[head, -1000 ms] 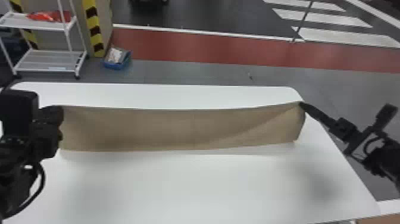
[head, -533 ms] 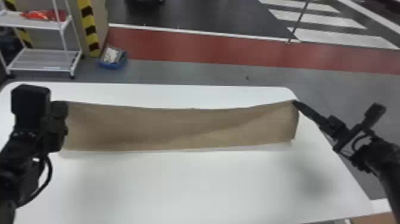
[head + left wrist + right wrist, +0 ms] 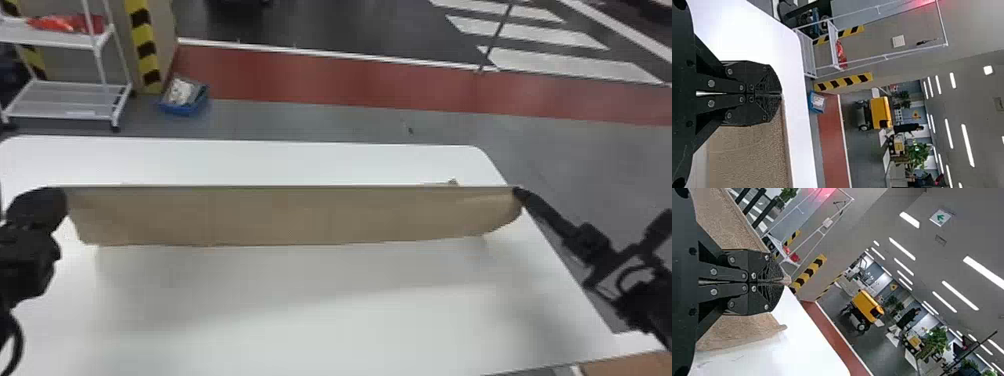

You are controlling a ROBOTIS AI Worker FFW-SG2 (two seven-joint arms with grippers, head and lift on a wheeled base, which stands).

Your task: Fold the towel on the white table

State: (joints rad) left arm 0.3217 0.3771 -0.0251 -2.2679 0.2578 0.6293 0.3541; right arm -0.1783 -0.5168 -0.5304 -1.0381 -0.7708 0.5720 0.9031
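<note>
So the black 2-fingered left gripper (image 3: 780,94) is pinched closed on the left end of the long tan cloth towel (image 3: 300,215), and the matching right gripper (image 3: 783,282) is clamped on the other end. The towel's strung between them over the far part of the smooth white rectangular table (image 3: 310,330), top edge pulled pretty straight, the rest hanging down from it. Long axis runs left to right, roughly along the table's far edge, and a bit of cloth pokes out behind the top edge. Neither arm is really nearer, each has its own end, so I'd call the next bit a 2-arm job: carry that held edge across the towel's short direction, in step, and lay it down. My worry: if 1 side lags, the fold goes skewed.
</note>
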